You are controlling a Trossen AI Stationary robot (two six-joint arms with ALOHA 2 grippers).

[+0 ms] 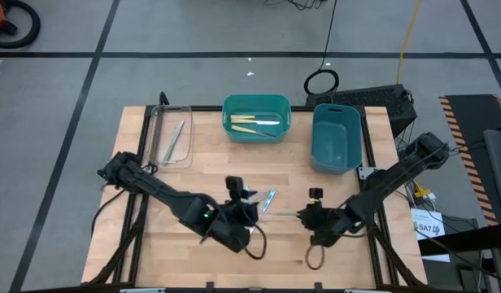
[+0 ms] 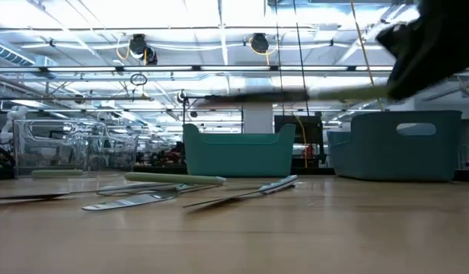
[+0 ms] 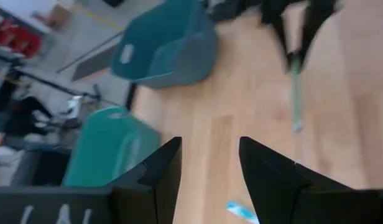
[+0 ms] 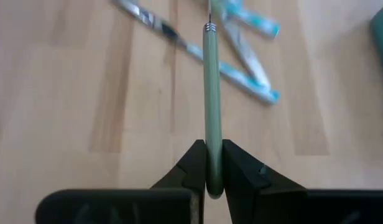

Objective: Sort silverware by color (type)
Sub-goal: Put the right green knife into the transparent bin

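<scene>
Right gripper [image 4: 208,163], lower centre-right of the high view, has its fingers clamped on the end of a pale green utensil [image 4: 210,93]. The handle sticks straight out ahead of it, metal tip toward the loose pile. In the low view that utensil shows as a blurred bar up in the air, upper centre, so it's off the surface [image 1: 210,163].

Left gripper [image 3: 210,171], lower centre of the high view, has fingers apart w/ nothing between them, hovering just beside the blue utensils [image 4: 250,59] near mid-frame.

Bins along the top of the high view: clear tray [image 1: 171,134] at upper left w/ one pale utensil in it, teal bin [image 1: 256,119] at centre w/ yellow-handled pieces, blue bin [image 1: 336,137] at upper right, looks empty.

Step in hand, as I read it: pass the green piece to the left gripper. The pale one in the tray looks like its match, tho I can't be sure of the colour.

Doing it well:
- Grip is at the very end, so the long handle can swing or droop. Keep the pass slow and level.
- Line the utensil up w/ the left gripper's open fingers before letting go.
- Close the left fingers on it, then release, so it doesn't fall.
</scene>
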